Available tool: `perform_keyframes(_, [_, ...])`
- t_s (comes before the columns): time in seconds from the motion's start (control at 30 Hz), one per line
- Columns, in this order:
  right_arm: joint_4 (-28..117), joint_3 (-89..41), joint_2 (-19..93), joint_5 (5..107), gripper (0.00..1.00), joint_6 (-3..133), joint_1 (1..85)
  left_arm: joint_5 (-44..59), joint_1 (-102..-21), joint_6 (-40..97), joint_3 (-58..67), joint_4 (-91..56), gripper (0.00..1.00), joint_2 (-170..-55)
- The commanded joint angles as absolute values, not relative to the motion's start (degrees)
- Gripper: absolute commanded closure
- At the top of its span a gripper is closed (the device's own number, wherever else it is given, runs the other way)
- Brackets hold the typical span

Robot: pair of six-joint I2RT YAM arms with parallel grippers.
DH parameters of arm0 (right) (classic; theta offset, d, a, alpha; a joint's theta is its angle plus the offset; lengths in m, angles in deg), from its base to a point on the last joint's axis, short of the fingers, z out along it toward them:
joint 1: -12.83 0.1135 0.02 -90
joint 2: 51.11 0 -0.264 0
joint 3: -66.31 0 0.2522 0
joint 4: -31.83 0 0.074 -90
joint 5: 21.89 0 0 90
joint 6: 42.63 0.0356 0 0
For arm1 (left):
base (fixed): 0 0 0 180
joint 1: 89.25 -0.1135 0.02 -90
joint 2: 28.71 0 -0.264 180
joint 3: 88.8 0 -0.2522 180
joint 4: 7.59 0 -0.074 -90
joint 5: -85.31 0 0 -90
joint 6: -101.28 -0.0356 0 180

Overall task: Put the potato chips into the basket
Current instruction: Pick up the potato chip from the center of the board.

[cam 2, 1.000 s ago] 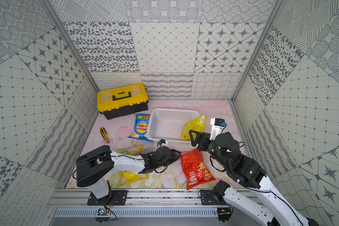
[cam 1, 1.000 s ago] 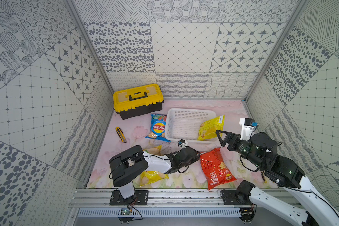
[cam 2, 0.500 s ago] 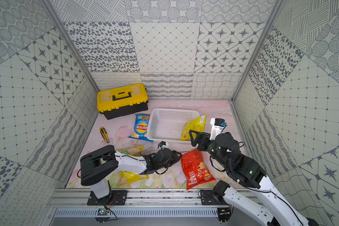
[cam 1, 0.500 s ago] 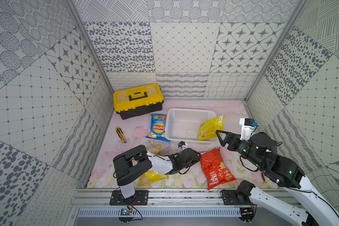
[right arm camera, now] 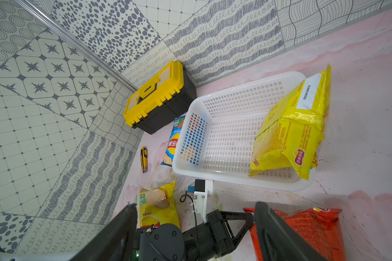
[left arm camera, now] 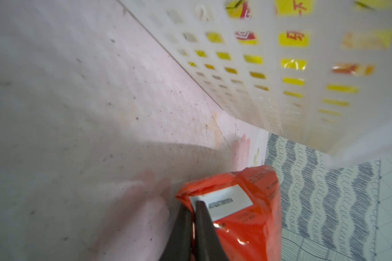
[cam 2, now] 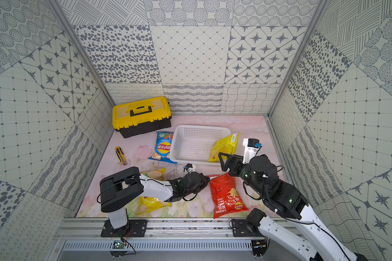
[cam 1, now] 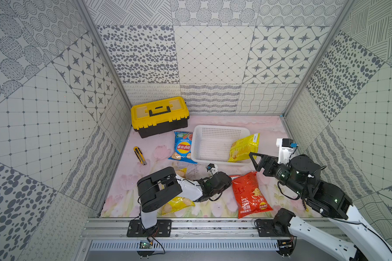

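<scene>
At five o'clock from the white perforated plastic basket (cam 1: 222, 127), my left gripper (left arm camera: 194, 204) is clenched on a corner of the shiny red chip bag (cam 1: 250, 194), my right gripper (right arm camera: 196, 206) hangs released, and while one crinkly yellow bag (cam 1: 243, 148) leans half inside, the blue bag (cam 1: 183, 148) and second yellow bag (cam 1: 177, 204) lie outside.

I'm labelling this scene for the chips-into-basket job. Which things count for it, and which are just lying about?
For the job:
- white basket
- red bag, its edge pinched by the left gripper
- blue bag, beside the basket
- leaning yellow bag, propped on the basket's end
- second yellow bag, partly under the left arm

Lying about:
- yellow toolbox
- utility knife
</scene>
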State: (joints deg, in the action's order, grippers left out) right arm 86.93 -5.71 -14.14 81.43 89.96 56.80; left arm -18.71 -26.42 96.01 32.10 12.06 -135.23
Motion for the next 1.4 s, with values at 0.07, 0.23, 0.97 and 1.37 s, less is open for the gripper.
perform_keyframes(0.07, [85.5,-5.1,-15.5,81.1,0.14,89.1,56.6,-21.2,-25.4,98.9,33.9,14.7,1.0,-133.7])
perform_keyframes(0.23, [85.4,-5.1,-15.8,81.6,0.14,89.2,56.6,-21.0,-24.0,100.6,37.0,13.1,1.0,-128.2])
perform_keyframes(0.97, [85.4,-9.9,-12.8,81.7,0.14,87.4,56.6,-34.5,-18.0,84.7,23.1,-43.3,1.0,-80.4])
perform_keyframes(1.37, [85.3,-13.2,-10.1,79.4,0.14,87.5,56.7,-34.2,-24.8,64.7,7.6,-43.7,1.0,-82.4])
